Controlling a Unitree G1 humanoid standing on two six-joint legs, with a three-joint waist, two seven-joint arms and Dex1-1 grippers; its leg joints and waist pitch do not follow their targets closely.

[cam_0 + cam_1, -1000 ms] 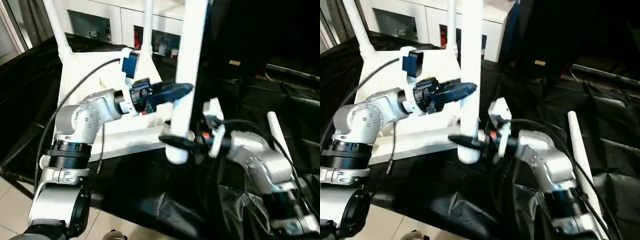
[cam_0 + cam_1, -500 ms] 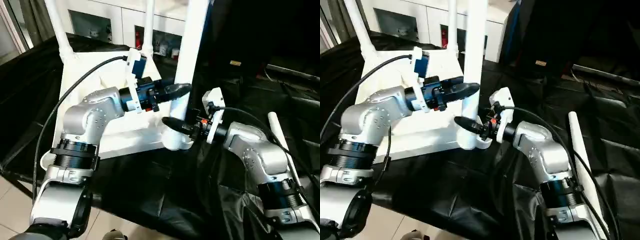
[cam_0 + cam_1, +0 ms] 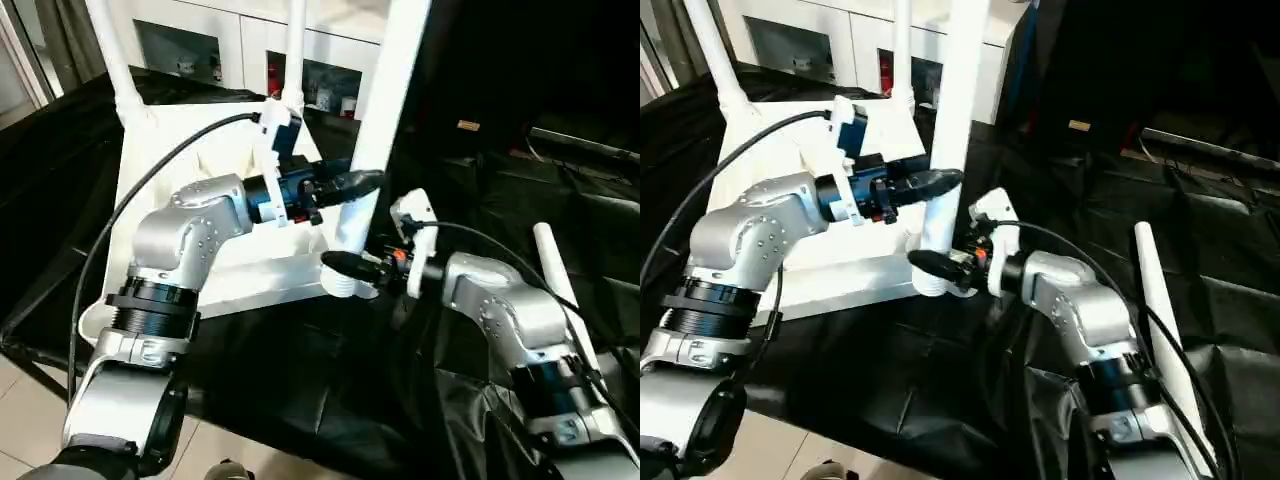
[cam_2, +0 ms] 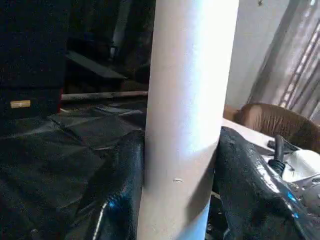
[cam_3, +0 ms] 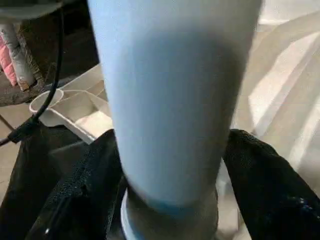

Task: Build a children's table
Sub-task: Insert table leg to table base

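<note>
Nearest to us, our right gripper [image 3: 345, 265] clamps the white leg [image 3: 378, 130] low down, just above the rounded corner socket [image 3: 340, 285] of the upturned table top [image 3: 180, 170]; in the right wrist view a black finger [image 5: 260, 185] sits on each side of the tube, and the socket's ring shows right under it. A little higher on the same leg, our left gripper [image 3: 360, 182] is closed around the tube, its fingers [image 4: 125, 180] pressed against both sides in the left wrist view. The leg stands nearly upright, leaning slightly, with its foot at the near right corner of the top.

To our right, a loose leg [image 3: 562, 290] lies on the black cloth [image 3: 300, 380], well apart from the top.

Further off, two more legs [image 3: 112, 60] rise from the far corners of the top. Behind them stands a white cabinet [image 3: 200, 40] with glass doors.
</note>
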